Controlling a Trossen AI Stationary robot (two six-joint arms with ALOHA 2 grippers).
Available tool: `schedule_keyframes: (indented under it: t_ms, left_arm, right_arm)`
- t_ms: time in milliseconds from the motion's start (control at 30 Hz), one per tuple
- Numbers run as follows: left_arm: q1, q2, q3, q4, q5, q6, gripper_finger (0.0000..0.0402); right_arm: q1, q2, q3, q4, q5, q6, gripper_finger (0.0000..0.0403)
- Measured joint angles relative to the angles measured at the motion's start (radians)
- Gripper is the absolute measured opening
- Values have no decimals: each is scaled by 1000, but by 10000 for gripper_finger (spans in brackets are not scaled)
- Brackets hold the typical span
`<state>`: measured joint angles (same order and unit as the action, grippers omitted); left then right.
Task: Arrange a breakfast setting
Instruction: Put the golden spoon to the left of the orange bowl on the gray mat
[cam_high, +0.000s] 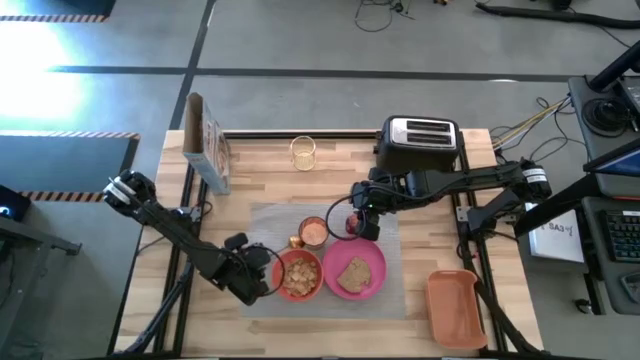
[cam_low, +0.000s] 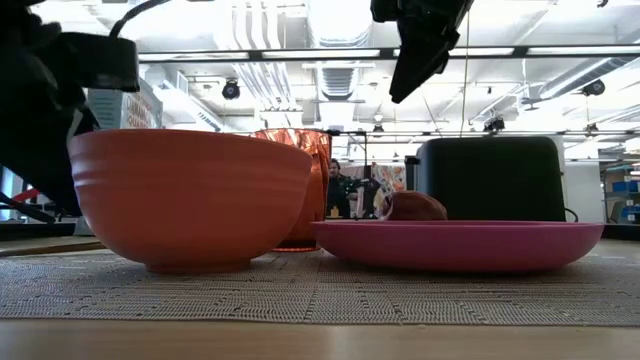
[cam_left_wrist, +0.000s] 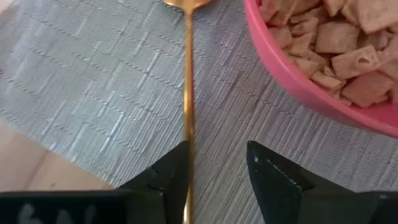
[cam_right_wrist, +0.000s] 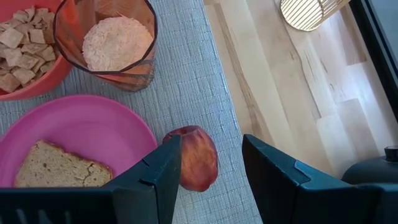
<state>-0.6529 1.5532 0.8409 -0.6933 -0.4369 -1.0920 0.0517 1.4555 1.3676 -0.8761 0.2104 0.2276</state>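
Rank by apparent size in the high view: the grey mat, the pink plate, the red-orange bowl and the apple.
1. Grey mat, by far the largest.
2. Pink plate.
3. Red-orange bowl, a little smaller than the plate.
4. Apple, smallest, though the right gripper above it hides part of it.

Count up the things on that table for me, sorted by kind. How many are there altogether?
Mat: 1
Plate: 1
Bowl: 1
Cups: 2, the cup on the mat and the cup at the back
Spoon: 1
Apple: 1
Toast: 1
Toaster: 1
Box: 1
Tray: 1
Total: 11
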Motion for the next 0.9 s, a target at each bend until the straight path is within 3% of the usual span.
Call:
schedule_keyframes:
  t_ms: [167, 600, 900]
  left_arm:
    - [4, -1, -44, 34, -52, 30, 154]
    - [53, -1, -158, 216, -44, 44, 152]
    - [52, -1, -191, 248, -44, 45, 75]
  right_arm:
    - [0, 0, 0, 0, 0, 0, 160]
    - [0, 0, 0, 3, 0, 0, 160]
    - [0, 0, 0, 4, 0, 0, 160]
